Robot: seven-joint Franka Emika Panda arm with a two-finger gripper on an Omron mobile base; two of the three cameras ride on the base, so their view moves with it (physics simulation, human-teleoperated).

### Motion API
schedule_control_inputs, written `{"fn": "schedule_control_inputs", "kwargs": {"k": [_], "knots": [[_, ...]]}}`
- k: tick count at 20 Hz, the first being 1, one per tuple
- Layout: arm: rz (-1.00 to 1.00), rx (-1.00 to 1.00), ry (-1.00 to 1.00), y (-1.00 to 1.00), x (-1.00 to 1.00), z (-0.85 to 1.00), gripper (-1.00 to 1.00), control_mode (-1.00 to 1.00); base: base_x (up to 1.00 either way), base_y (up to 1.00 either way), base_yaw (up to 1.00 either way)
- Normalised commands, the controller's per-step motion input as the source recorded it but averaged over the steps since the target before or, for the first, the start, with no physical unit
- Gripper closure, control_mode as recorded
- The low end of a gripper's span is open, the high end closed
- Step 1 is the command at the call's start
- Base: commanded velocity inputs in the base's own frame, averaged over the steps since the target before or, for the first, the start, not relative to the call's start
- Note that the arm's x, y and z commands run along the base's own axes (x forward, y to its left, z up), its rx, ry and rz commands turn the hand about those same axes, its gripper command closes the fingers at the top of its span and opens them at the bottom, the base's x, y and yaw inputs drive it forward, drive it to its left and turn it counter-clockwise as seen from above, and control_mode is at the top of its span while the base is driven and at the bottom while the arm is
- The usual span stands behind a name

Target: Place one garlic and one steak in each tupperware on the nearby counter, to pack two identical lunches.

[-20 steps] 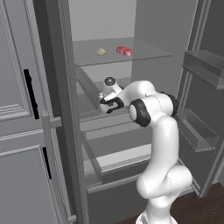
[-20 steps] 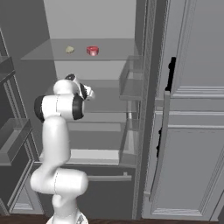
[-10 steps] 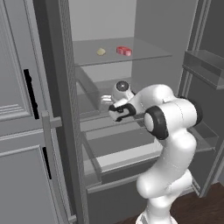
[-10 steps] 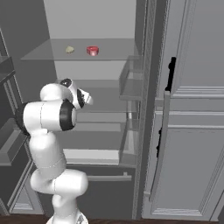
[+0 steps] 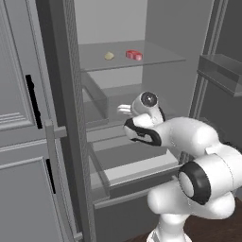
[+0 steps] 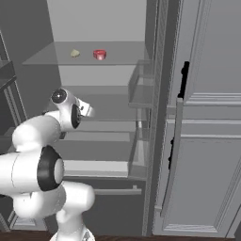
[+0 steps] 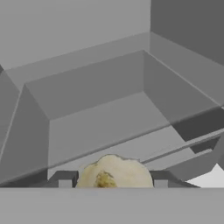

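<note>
In the hand view a pale cream garlic [image 7: 114, 171] sits between my two dark fingertips [image 7: 64, 180], so my gripper [image 7: 112, 182] is shut on it. The hand hovers in front of the open fridge's middle shelves, gripper [image 5: 124, 109] pointing inward, also seen from the right [image 6: 89, 111]. On the top glass shelf lie another garlic [image 5: 109, 56] [image 6: 75, 53] and, right of it, a red steak [image 5: 133, 55] [image 6: 99, 54]. The tupperware and the counter are out of view.
A grey open drawer [image 7: 100, 127] lies below the hand. Door bins [image 6: 141, 89] hang on the right fridge door, with more bins [image 5: 220, 71] beside the arm. Grey cabinet fronts with black handles [image 5: 32, 94] [image 6: 184, 75] flank the fridge.
The arm has folded back toward the base, its elbow swinging down and closer to the cameras. The hand has drawn slightly out and down from the shelves with the garlic still held.
</note>
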Motion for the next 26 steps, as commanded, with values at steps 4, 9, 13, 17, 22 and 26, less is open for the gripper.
{"fn": "schedule_control_inputs", "kwargs": {"k": [4,9,13,17,22,26], "knots": [[0.0,0.0,0.05,-0.01,-1.0,0.65,1.0,-1.0,0.0,0.0,0.0],[0.0,0.0,0.04,-0.13,-1.0,0.11,1.0,-1.0,0.0,0.0,0.0],[0.0,0.0,0.03,-0.14,-1.0,0.07,1.0,-1.0,0.0,0.0,0.0],[0.0,0.0,0.03,-0.06,-0.75,0.0,1.0,1.0,-0.25,-0.03,0.0],[0.0,0.0,0.0,0.0,0.0,0.0,1.0,1.0,-1.0,-0.06,0.05],[0.0,0.0,0.0,0.0,0.0,0.0,1.0,1.0,-1.0,0.18,0.33]]}}
